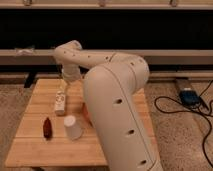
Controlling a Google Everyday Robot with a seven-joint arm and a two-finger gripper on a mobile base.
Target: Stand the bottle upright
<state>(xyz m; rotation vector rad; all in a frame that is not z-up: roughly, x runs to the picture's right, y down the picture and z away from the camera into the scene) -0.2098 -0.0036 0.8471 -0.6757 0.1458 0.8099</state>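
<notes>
The cream-white bottle [60, 102] is on the left part of the wooden table [35, 147], its narrow end pointing away towards the far edge. I cannot tell whether it lies flat or leans. My gripper [68, 81] hangs at the end of the white arm [115, 100], above and slightly right of the bottle's far end. I cannot tell whether it touches the bottle.
A plain white cup [72, 127] stands in front of the bottle. A small dark red-brown object [47, 127] lies left of the cup. A sliver of an orange bowl [86, 114] shows beside my arm, which covers the table's right half. Cables lie on the floor at right.
</notes>
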